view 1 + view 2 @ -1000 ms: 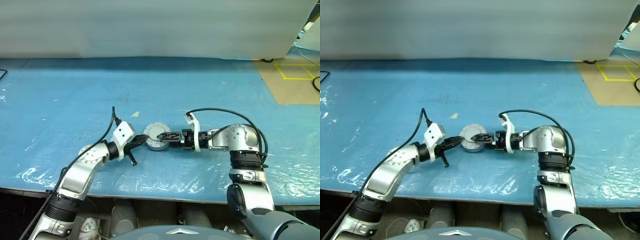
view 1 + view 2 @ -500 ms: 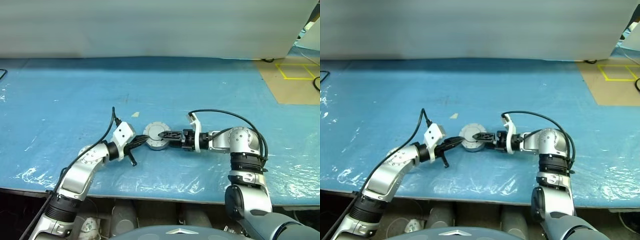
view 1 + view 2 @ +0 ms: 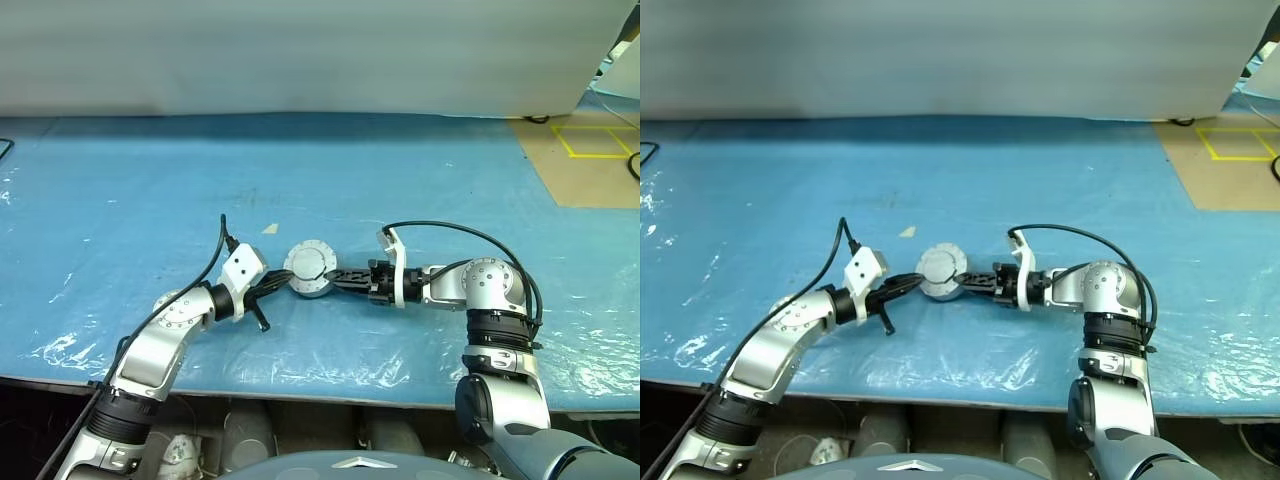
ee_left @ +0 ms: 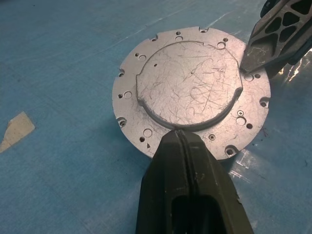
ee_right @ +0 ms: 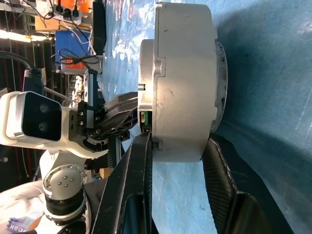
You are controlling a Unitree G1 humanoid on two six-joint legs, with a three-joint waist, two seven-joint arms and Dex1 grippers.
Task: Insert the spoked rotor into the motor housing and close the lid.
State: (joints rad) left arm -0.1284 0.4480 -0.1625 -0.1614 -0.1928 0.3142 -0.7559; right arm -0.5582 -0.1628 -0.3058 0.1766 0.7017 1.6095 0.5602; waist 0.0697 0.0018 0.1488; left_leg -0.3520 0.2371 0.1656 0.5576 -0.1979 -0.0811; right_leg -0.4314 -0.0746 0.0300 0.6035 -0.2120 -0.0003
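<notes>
Compared with a second ago, the right gripper (image 3: 345, 279) has pulled its jaws in and now straddles the housing's (image 3: 309, 270) edge, one finger on top, one underneath. The left gripper (image 3: 283, 282) is clenched shut, tips against the housing's opposite side. Housing sits mid-worktop (image 3: 120, 190), nearer the front edge, with a scrap of tape (image 3: 270, 228) lying behind it.

Open blue worktop (image 3: 420, 170) on the far side and near side of the motor housing (image 3: 310, 270), free for passing. Blocked on either flank: left hand (image 3: 284, 282) shut, touching the rim; right hand (image 3: 338, 276) straddling the opposite edge. Small pale scrap (image 3: 270, 228) nearby, flat, no hindrance.
</notes>
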